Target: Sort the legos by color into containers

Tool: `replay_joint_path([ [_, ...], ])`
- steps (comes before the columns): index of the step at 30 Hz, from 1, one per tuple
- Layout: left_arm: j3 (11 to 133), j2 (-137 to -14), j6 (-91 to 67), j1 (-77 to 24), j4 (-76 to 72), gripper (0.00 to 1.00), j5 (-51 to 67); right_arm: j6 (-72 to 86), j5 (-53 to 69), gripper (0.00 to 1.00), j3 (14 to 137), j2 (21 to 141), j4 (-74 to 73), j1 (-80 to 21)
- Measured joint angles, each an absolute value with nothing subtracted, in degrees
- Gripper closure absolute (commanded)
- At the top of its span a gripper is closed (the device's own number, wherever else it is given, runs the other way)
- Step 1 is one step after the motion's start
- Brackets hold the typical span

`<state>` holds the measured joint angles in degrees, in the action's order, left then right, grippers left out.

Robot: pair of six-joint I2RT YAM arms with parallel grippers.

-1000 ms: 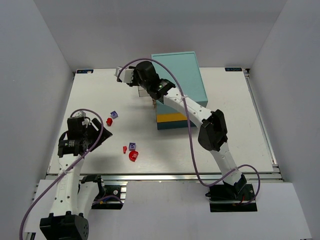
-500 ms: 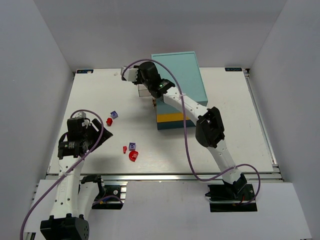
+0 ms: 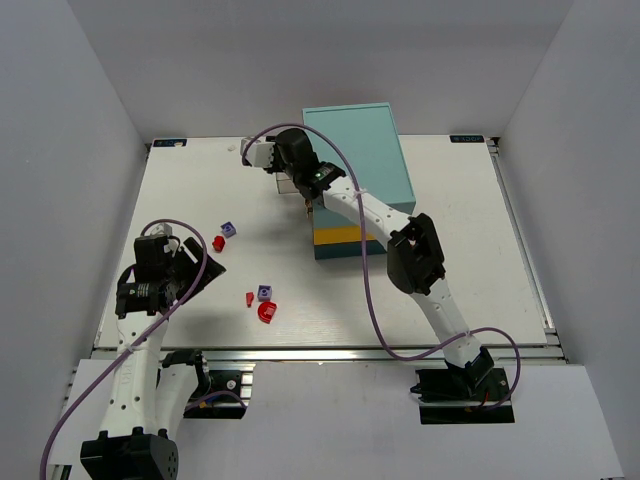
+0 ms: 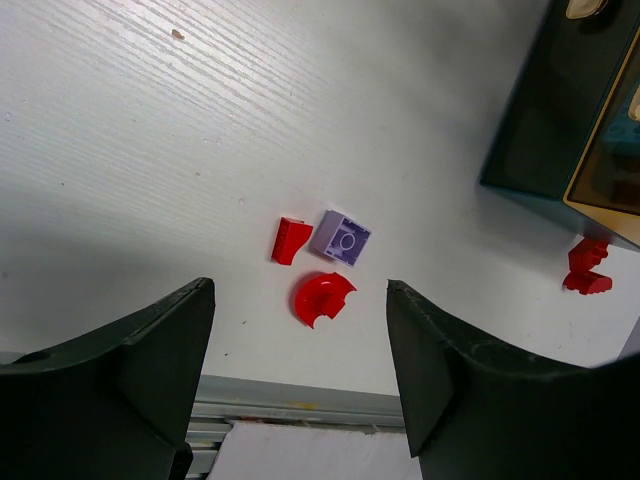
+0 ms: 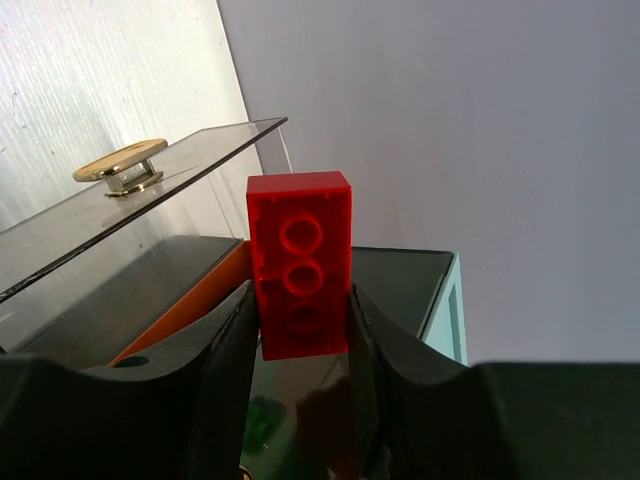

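Observation:
My right gripper is shut on a red lego brick, held upright with its hollow underside toward the camera. It hangs by a clear drawer with a gold handle, one of the containers, pulled out of the teal cabinet. A green lego shows dimly below. In the top view the right gripper is at the cabinet's left face. My left gripper is open above a red round lego, a red wedge and a purple brick.
A second red lego and a second purple brick lie left of the cabinet, near the left gripper. The table's front rail runs just beyond the red round piece. The cabinet's dark lower layer stands close by.
The right wrist has shifted slightly to the right, closer to the cabinet, still holding the red brick. The left arm and the loose legos have not moved.

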<state>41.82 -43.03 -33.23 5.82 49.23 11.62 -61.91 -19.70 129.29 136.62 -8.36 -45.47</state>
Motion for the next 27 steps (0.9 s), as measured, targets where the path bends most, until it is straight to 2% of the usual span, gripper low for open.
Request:
replay_joint_path([
  [2,41.82,-43.03,-33.23,5.82,49.25,0.21,11.60,-61.93,-19.77,0.68,129.27,136.62,-8.05,-45.39],
  [10,41.82,-43.03,-33.23,5.82,49.25,0.21,11.57,-61.93,-19.81,0.52,128.31,136.62,-5.85,-45.28],
  [27,41.82,-43.03,-33.23,5.82,49.25,0.21,11.55,-61.76,-19.81,0.46,127.59,136.62,-4.03,-45.12],
])
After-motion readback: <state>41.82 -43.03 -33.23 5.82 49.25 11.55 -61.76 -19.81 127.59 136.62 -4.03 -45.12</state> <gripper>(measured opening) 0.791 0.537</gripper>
